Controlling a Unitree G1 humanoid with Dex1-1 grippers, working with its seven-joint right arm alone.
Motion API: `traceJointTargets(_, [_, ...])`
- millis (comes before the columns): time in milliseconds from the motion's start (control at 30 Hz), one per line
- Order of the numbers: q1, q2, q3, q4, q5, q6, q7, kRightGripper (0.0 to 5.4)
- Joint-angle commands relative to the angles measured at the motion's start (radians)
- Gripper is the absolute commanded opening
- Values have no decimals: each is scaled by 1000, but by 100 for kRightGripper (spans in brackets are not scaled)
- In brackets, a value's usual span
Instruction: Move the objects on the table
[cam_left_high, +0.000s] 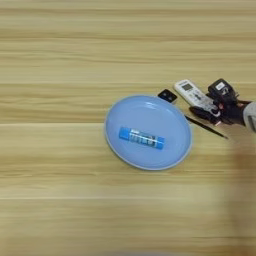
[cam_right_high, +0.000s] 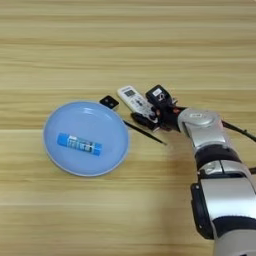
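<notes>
Left eye view first: the plate sits on the counter, a little right of centre, and the tube lies inside it, slanting down to the right across the middle. Just off the plate's upper right rim rests the black piece, close to the rim, though contact cannot be made out. Right of that, the remote lies slanted, screen end up and to the left. The gripper is right there at the remote's lower right end, its black fingers reaching in from the right edge and closing around that end. A thin dark line runs diagonally along the counter just below the gripper, past the plate's right rim.

Over to the right eye view: now the whole arm shows, silver, rising from the bottom right corner and bending left toward the remote. The gripper is closing on the remote's near end, one finger below it and the black body above. The plate sits left of centre here, the tube inside it, the black piece just beyond its upper right rim. The remote lies flat on the counter.
</notes>
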Motion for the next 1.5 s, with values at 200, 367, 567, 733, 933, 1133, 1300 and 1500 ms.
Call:
traceJointTargets(200, [-80,-29,-1,-26,-3,-20,-13,291])
traceJointTargets(367, [-79,-28,-1,-27,-1,-20,-11,291])
traceJointTargets(567, [-84,-24,-18,-42,17,-28,-17,291])
traceJointTargets(733, [-87,-24,-36,-71,29,-39,-23,291])
traceJointTargets(933, [-58,-15,-52,-198,55,-38,-3,291])
traceJointTargets(1133, [13,-9,-61,-432,99,23,34,291])
traceJointTargets(1300, [114,-7,-40,-664,131,104,94,291])
traceJointTargets(1500, [183,-9,-24,-798,133,171,132,291])
